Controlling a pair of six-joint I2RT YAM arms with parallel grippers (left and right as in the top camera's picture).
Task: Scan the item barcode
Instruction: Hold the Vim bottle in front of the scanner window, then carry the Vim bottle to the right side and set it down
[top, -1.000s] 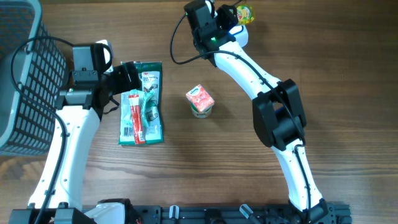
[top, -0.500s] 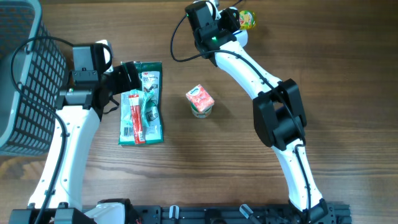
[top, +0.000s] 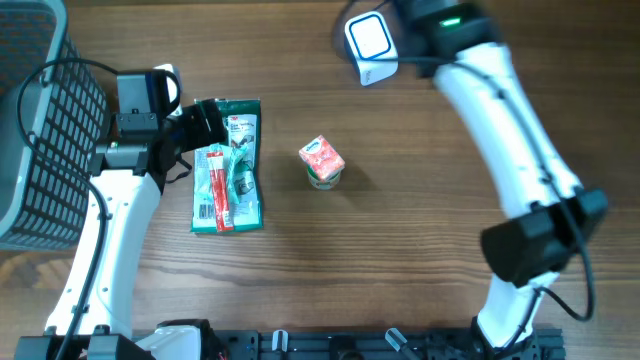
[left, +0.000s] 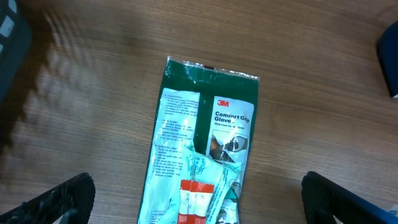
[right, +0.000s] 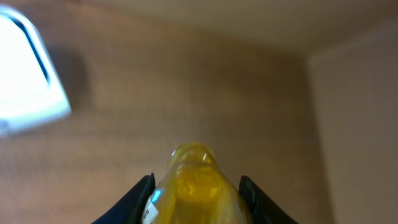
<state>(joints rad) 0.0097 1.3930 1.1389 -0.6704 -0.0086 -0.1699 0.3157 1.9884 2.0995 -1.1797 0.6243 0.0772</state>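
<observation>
Yellow bottle (right: 196, 182) — in right fingers (right: 138, 200), scanner (top: 371, 46) near

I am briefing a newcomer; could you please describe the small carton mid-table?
Start at the middle of the wooden table; in the overhead view, look just right of the flat green glove pack. The small carton stands there on top of a small round can. It alone is boxy and pink-red with a green-rimmed can under it; its neighbours are flat packets.

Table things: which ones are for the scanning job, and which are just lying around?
For the job: yellow bottle in the right gripper, white scanner.
Lying about: green glove pack, red tube, little carton, basket.
</observation>
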